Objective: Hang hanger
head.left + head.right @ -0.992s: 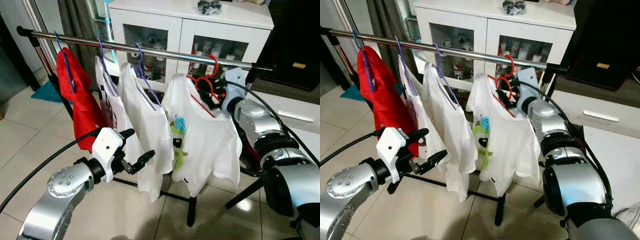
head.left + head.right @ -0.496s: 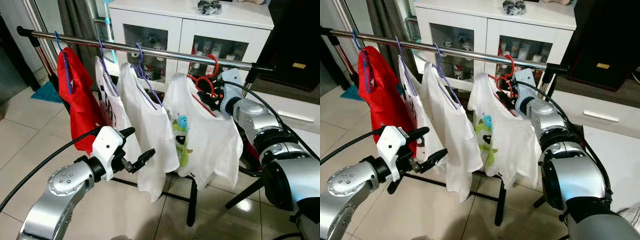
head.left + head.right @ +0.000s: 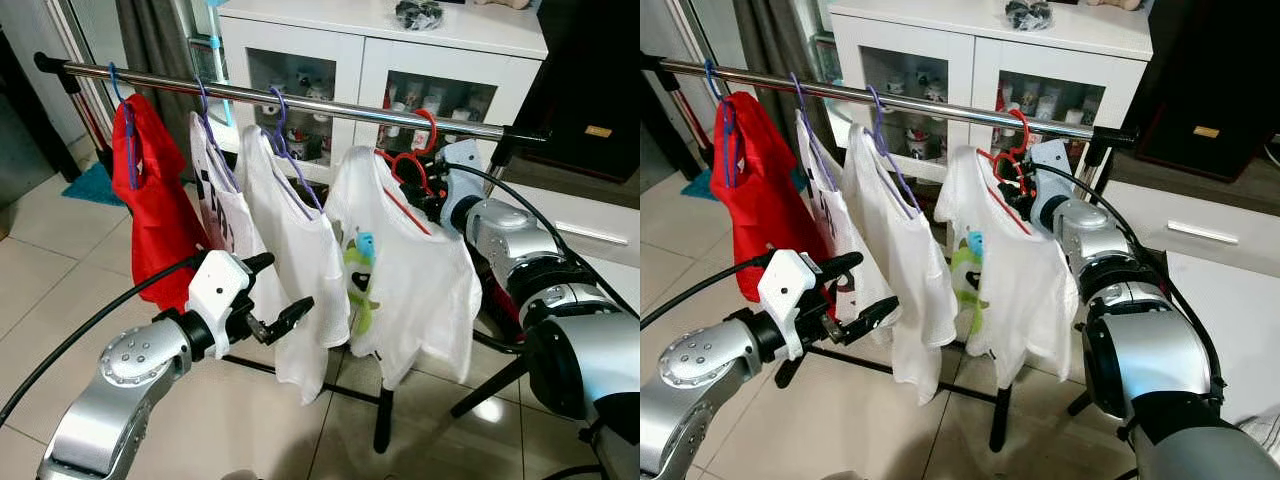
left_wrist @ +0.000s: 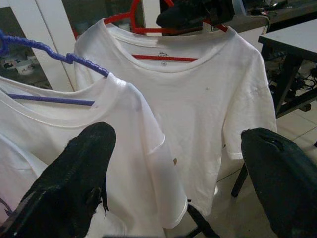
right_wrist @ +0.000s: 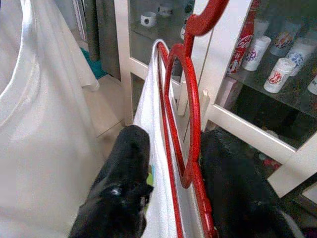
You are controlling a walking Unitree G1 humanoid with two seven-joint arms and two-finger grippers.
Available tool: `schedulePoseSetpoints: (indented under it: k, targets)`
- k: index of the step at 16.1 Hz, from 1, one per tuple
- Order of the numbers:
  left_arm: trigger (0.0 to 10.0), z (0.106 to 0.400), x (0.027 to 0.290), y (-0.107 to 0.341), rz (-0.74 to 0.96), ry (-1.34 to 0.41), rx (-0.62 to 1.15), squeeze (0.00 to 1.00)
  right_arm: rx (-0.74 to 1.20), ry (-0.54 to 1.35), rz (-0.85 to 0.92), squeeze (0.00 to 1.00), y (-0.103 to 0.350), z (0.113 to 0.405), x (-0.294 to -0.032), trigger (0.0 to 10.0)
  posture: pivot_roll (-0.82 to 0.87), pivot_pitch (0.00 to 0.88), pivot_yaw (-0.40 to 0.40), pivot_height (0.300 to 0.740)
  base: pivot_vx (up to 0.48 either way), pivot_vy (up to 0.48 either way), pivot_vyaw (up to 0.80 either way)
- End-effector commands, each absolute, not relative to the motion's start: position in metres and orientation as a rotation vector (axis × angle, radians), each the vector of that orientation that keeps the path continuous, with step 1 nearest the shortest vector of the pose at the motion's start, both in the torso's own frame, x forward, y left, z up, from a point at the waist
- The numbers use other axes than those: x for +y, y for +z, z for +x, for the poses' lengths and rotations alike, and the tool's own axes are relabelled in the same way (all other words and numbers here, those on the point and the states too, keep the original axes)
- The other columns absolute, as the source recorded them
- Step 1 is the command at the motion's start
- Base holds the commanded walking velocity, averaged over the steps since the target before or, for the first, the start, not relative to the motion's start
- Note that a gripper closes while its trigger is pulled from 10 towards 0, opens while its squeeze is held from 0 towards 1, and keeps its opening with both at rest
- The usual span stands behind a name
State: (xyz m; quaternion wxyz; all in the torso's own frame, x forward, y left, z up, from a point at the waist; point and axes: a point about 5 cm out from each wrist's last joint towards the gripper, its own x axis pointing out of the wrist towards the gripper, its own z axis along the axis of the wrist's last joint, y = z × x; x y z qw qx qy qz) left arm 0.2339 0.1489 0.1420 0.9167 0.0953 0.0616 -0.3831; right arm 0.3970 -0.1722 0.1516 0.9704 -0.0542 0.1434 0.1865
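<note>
- Since a second ago, the white T-shirt has swung slightly; my right gripper is open around the red hanger at its neck, with its hook on the rail.
- My left gripper waits unclenched, holding nothing, beside the clothes.

glossy red plastic hanger, shiny metal rail, white cloth shirt.

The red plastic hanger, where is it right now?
The red plastic hanger is at the right end of the silver metal rail, its hook over it, carrying the white cartoon T-shirt beside the purple-hangered shirts, with the right hand open around it.
</note>
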Motion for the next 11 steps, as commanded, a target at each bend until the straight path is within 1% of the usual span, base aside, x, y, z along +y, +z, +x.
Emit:
schedulePoseSetpoints:
  k: [1, 11]
  targets:
    - [10.0, 0.2343, 0.147, 0.1427, 0.202, -0.804, 0.124, 0.0, 0.283, 0.389, -0.102, 0.0, 0.1599, 0.4006, -0.1686, 0.0, 0.03, 0.0, -0.009, 0.74, 0.0, 0.0, 0.0]
    - [10.0, 0.2413, 0.1441, 0.146, 0.193, -0.794, 0.103, 0.0, 0.274, 0.439, -0.046, 0.0, 0.1603, 0.4003, -0.1601, 0.0, 0.03, 0.0, -0.015, 0.74, 0.0, 0.0, 0.0]
